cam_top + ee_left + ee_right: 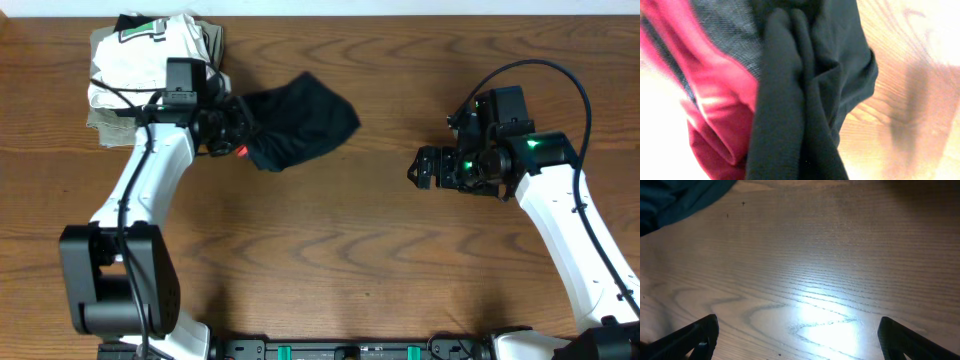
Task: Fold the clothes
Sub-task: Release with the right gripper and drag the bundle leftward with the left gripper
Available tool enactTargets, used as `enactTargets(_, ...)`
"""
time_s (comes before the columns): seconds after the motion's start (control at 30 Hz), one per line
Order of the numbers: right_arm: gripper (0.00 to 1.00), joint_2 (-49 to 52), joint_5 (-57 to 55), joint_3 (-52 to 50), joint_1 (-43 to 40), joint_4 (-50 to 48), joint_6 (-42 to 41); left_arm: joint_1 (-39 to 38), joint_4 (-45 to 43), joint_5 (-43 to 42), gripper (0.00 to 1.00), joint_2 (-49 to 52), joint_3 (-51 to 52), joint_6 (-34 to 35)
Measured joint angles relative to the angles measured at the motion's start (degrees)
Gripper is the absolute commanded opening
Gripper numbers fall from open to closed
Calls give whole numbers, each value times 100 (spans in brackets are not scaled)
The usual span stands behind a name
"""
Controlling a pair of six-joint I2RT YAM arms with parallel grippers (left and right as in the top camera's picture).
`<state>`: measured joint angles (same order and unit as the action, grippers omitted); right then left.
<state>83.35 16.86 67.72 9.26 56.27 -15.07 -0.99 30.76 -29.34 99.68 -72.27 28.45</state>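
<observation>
- Pants (300, 120): one pair, black and soft. They hung crumpled from the left gripper, held up off the worktop (350, 260), left of centre and toward the far edge, just right of the pile. No legs were spread out, and the cloth tapered to a rounded point at its right end.
- Waistband (730, 35): one, grey knit, seen in the left wrist view. It was turned back to show the lining (720, 100), bright red and bunched into thick folds. Beside it, black cloth ran down in two long ridges pressed together.
- Pile (150, 70): one stack of folded pale garments at the far left corner. The number in it could not be told. A white piece with a green-edged label lay on top.
- Arms: two, white with black joints.
- Left gripper (238, 128): one, closed tight on the left edge of the pants at the waistband end, with a spot of red showing just beneath it.
- Right gripper (420, 168): one, spread fully wide and holding nothing. It was held well up over bare wood, well apart from the pants, with both fingertips clear of the cloth.
</observation>
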Motion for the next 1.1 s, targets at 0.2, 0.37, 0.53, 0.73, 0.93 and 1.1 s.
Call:
enactTargets(0.2, 99, 0, 0, 0, 0, -20, 0, 170, 435, 236, 6, -57, -2, 323)
enactTargets(0.37, 99, 0, 0, 0, 0, -17, 2, 210, 822, 358, 29, -57, -2, 601)
enactTargets(0.53, 99, 2, 0, 0, 0, -22, 2, 208, 1228, 398, 98, -57, 0, 741)
enactTargets(0.73, 99, 2, -2, 0, 0, -28, 0, 208, 1784, 409, 98, -57, 0, 951)
enactTargets(0.93, 99, 2, -2, 0, 0, -26, 0, 247, 1550, 511, 98, -57, 0, 1054)
enactTargets(1.1, 99, 2, 0, 0, 0, -17, 2, 396, 1141, 619, 98, -57, 0, 911)
